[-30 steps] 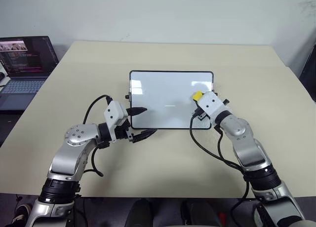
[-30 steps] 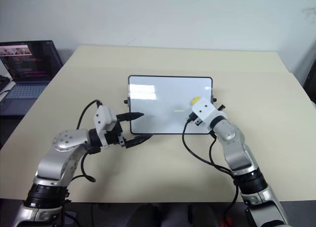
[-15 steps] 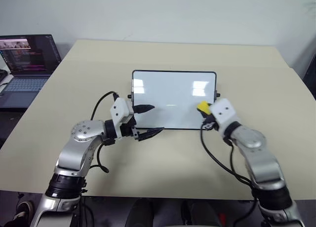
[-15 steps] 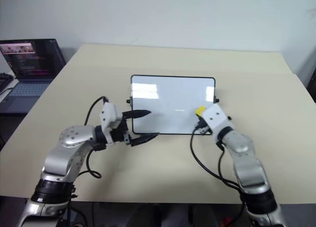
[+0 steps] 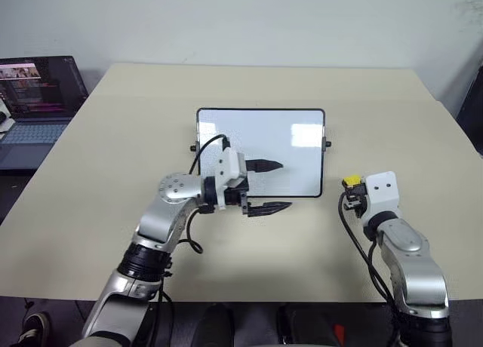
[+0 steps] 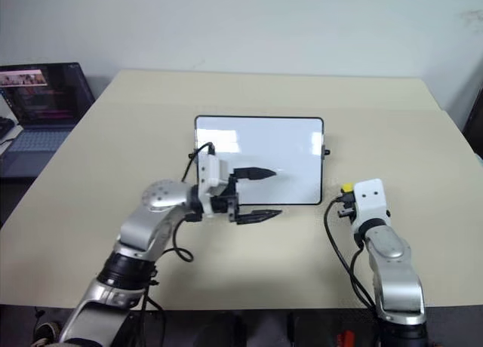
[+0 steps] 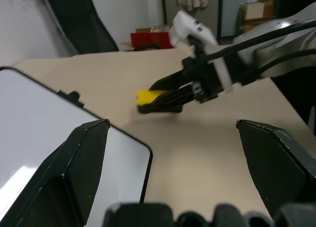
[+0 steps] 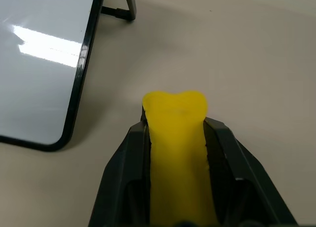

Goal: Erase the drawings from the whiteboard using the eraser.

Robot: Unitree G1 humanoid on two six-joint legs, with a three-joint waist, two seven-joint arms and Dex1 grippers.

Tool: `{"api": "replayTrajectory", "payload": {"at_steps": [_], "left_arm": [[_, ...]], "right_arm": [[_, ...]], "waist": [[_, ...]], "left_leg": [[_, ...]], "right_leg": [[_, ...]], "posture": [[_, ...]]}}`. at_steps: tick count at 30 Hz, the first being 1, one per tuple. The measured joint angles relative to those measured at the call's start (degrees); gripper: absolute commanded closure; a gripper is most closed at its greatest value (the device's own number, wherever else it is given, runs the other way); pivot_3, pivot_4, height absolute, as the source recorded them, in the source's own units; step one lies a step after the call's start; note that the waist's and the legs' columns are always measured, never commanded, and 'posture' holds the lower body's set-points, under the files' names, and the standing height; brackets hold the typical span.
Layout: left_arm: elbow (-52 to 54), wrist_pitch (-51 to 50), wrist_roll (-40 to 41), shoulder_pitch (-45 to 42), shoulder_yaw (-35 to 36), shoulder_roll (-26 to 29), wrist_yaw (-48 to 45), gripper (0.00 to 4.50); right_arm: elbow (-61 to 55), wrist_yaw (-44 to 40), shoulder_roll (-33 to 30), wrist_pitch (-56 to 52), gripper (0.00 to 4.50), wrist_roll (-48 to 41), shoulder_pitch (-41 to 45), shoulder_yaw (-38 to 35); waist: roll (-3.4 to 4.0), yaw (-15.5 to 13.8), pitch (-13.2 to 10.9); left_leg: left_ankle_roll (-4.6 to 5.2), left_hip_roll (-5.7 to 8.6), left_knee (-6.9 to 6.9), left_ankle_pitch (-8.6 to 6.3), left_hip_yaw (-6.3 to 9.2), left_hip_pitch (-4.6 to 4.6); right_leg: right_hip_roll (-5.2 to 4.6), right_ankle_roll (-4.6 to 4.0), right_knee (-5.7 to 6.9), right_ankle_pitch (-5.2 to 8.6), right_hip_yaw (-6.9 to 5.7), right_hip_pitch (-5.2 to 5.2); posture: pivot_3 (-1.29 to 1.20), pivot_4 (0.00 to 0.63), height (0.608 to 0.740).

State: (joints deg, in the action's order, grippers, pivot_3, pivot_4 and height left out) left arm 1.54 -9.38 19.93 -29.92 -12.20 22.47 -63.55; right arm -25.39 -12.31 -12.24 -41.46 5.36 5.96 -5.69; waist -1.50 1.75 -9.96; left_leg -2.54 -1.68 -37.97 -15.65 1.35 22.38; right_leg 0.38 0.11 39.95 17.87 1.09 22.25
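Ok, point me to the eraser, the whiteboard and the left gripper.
eraser (image 8: 176, 153), right wrist view, yellow top face between the fingers.
whiteboard (image 5: 260, 139), left eye view, bare white surface.
left gripper (image 5: 275, 187), left eye view, gap between the fingertips.

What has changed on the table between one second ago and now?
The right gripper, shut on the eraser, left the whiteboard and moved right, onto the bare table. The open left gripper moved right, across the board's near edge. The board remains in place, without drawings.
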Motion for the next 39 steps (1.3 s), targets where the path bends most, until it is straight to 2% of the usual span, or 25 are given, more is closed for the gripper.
{"api": "replayTrajectory", "payload": {"at_steps": [8, 10, 12, 18, 22, 28, 30, 34, 39], "left_arm": [[-0.41, 1.49, -0.99, -1.05, -0.98, -0.21, -1.99, 0.0], [-0.41, 1.89, -1.09, -1.01, -0.99, -0.09, -2.38, 0.0], [-0.41, 2.23, -1.14, -0.83, -0.99, 0.12, -2.89, 0.0], [-0.4, 2.37, -1.25, 0.12, -0.99, 0.62, -3.34, 0.0], [-0.2, 2.03, -1.65, 1.31, -0.55, 1.2, -1.52, 0.0], [3.62, -3.23, 0.89, 7.61, 8.99, 4.03, 6.58, 0.0], [6.56, -5.46, 2.42, 11.34, 12.84, 3.85, 10.85, 0.0], [13.99, -7.71, 2.82, 19.89, 19.39, 0.71, 22.53, 0.0], [19.68, -7.37, -0.82, 27.72, 25.98, -5.19, 38.02, 0.0]], "right_arm": [[6.26, 1.86, -0.02, 1.16, 3.36, -2.13, 1.68, -2.26], [6.87, 2.49, 0.01, 1.79, 2.64, -2.56, 2.02, -2.84], [8.39, 2.95, 0.43, 2.52, 2.13, -3.78, 2.51, -4.54], [10.71, 4.24, 1.13, 4.14, 0.04, -6.24, 3.58, -6.52], [10.35, 4.78, 1.09, 7.13, 0.04, -7.34, 3.9, -6.75], [-0.33, -0.41, -1.49, 11.04, 0.04, -11.21, 0.14, -5.46], [-4.15, -2.39, -1.61, 11.6, 0.04, -12.21, -2.78, -3.07], [-7.94, -5.33, -2.38, 17.67, 0.04, -11.77, -10.51, 2.71], [-5.58, -7.0, -1.37, 27.26, 0.04, -11.08, -18.42, 6.92]], "waist": [[0.01, 0.01, 0.0], [0.01, 0.0, 0.0], [0.01, 0.01, 0.0], [0.02, 0.03, 0.0], [0.02, 0.01, -0.01], [0.06, 0.07, -0.02], [0.06, 0.07, -0.02], [0.03, -0.1, -0.01], [-0.02, -0.25, 0.02]], "left_leg": [[0.0, -0.02, 0.0, 0.0, -0.02, 0.04], [0.0, -0.03, 0.01, 0.0, 0.0, 0.04], [0.0, -0.03, 0.01, 0.0, -0.01, 0.04], [0.0, -0.04, 0.01, 0.0, -0.02, 0.04], [0.0, -0.04, 0.0, 0.0, -0.02, 0.04], [0.01, -0.17, 0.04, -0.01, 0.02, 0.03], [0.01, -0.19, 0.04, -0.01, 0.02, 0.05], [0.0, -0.09, 0.02, -0.01, 0.01, 0.03], [-0.01, -0.02, 0.0, -0.01, 0.0, -0.1]], "right_leg": [[0.0, 0.0, -0.06, 0.0, 0.03, 0.01], [0.0, 0.0, -0.06, 0.0, 0.01, 0.01], [0.0, 0.0, -0.06, 0.0, 0.02, 0.01], [-0.01, 0.0, -0.05, 0.0, 0.03, 0.01], [-0.02, 0.0, -0.05, 0.0, 0.03, 0.01], [-0.05, 0.01, -0.08, 0.01, 0.0, 0.03], [-0.08, 0.01, -0.09, 0.01, 0.01, 0.03], [-0.24, 0.02, -0.14, 0.02, -0.02, -0.03], [-0.32, 0.03, -0.09, 0.01, -0.02, -0.13]], "posture": [[0.0, 0.15, 0.74], [0.0, 0.15, 0.74], [0.0, 0.15, 0.74], [0.0, 0.15, 0.74], [0.0, 0.15, 0.74], [0.0, 0.15, 0.74], [0.0, 0.15, 0.74], [0.0, 0.15, 0.74], [0.0, 0.15, 0.74]]}}
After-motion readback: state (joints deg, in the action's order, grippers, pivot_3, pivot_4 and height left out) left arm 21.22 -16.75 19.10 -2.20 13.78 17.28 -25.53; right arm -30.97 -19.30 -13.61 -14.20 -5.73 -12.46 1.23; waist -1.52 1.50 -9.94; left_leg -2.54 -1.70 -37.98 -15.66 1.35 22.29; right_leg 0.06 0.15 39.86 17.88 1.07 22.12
